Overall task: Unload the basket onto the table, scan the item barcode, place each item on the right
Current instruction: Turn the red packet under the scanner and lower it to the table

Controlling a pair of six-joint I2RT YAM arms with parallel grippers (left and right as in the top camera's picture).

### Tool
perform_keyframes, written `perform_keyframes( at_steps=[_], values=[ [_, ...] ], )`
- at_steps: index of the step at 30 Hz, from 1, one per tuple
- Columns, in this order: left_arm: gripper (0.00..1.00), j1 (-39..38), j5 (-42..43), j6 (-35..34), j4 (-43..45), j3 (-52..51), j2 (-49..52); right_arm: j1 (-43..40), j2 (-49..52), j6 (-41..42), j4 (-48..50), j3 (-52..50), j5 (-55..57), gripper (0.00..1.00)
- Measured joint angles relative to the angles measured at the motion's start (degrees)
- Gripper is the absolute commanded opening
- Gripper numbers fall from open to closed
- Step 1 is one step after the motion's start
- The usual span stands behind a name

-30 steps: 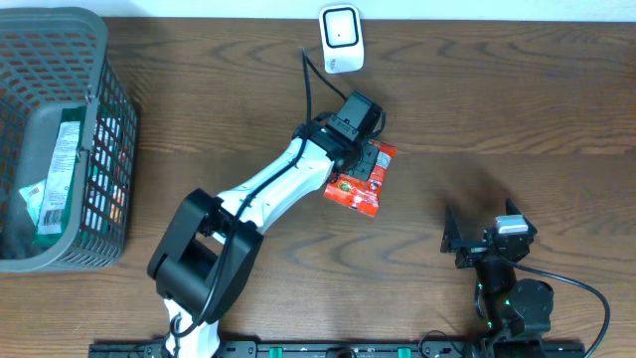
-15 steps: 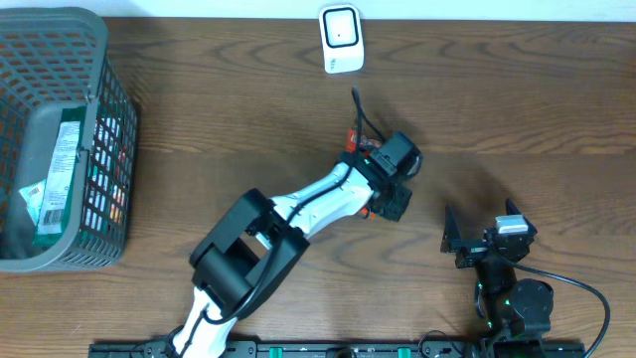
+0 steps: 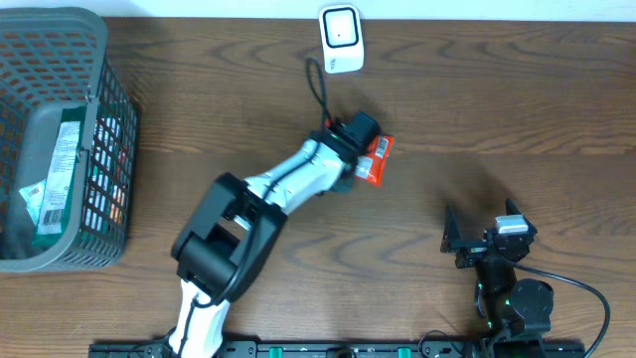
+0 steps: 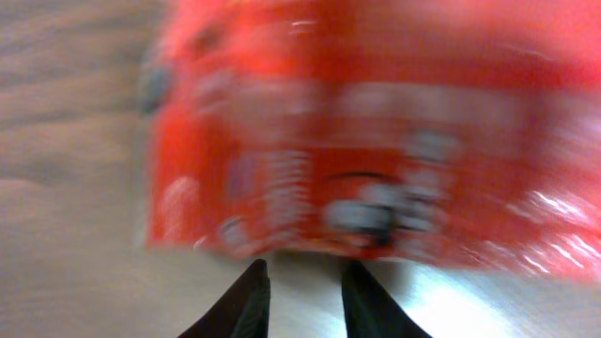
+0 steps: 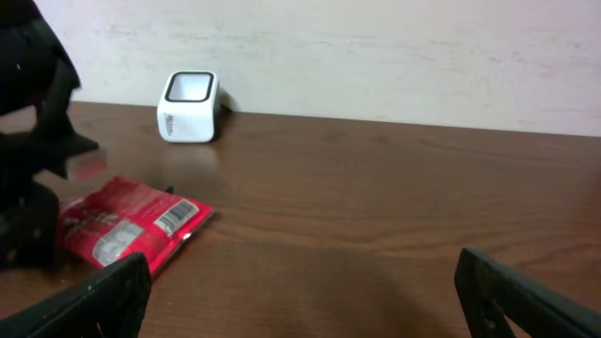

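Red packet [image 3: 377, 159] now lies just beside the tip of the left arm, nearer the scanner [image 3: 340, 38] than a second ago, when it hung from the wrist lower down the table [image 3: 497, 99]. Half a second ago the arm had swung out to the right with the packet almost hidden beneath it. Since then it has swung back up toward the scanner, and the packet shows again on its right side. From the right wrist view the packet seems to rest flat on the wood, with its barcode [image 5: 175, 218] on the upper face at the end away from the arm. The left gripper [image 4: 302, 274] has its fingers only a narrow gap apart. The blurred red wrapper sits right at their tips, so I cannot tell whether an edge is pinched or has been let go. The right gripper [image 5: 302, 268] is spread wide with nothing in it, well apart from the packet. My reading is that the packet has been brought closer but sits short of the scanner, with the code facing up, not at the window. So the scan probably calls for a fresh hold and a turn of the packet toward it
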Motion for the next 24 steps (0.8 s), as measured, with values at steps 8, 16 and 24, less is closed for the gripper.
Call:
perform_keyframes(
  at_steps=[8,16,24],
  values=[
    [0.53,6.88,9.42,-0.26,9.79,-0.46,0.07,0.00,0.00,0.00,-0.02,0.00,0.00,0.99],
    [0.53,7.72,21.59,-4.46,12.90,-0.48,0.07,0.00,0.00,0.00,-0.02,0.00,0.00,0.99],
    [0.44,6.25,23.74,-5.11,16.28,-0.50,0.07,0.00,0.00,0.00,0.00,0.00,0.00,0.99]
  ],
)
